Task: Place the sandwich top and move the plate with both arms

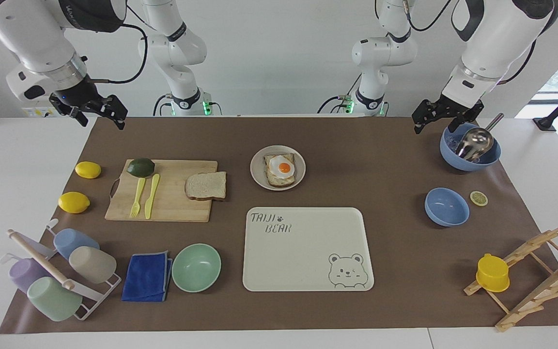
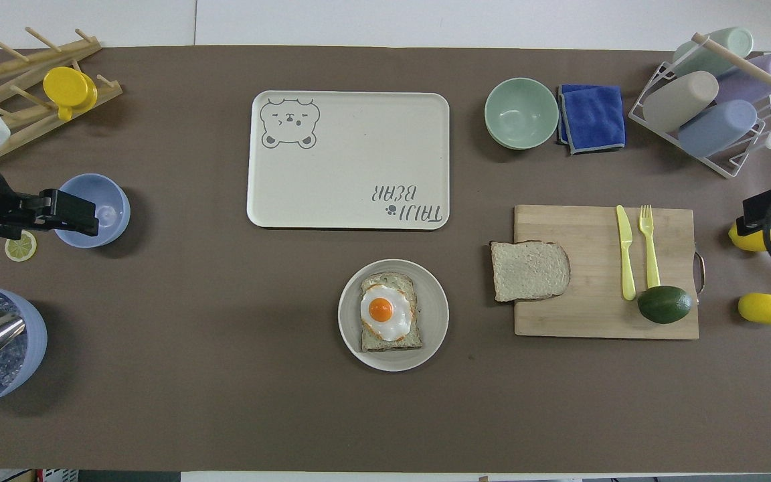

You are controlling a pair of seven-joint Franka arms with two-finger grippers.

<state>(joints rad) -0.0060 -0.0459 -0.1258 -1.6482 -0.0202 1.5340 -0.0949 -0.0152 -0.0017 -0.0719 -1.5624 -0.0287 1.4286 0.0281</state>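
Observation:
The sandwich top, a plain pale bread slice, lies on the wooden cutting board, overhanging the board's edge that faces the plate; it also shows in the overhead view. The beige plate stands at mid-table, nearer the robots than the tray, and holds a toasted slice with a fried egg; the plate also shows in the overhead view. My left gripper hangs open and empty near the small blue bowl. My right gripper hangs open and empty over the mat, near the lemons.
A cream bear-printed tray lies just farther from the robots than the plate. A yellow knife and fork and an avocado are on the board. A mint bowl, a blue cloth, a cup rack, two lemons, blue bowls and a wooden rack lie around.

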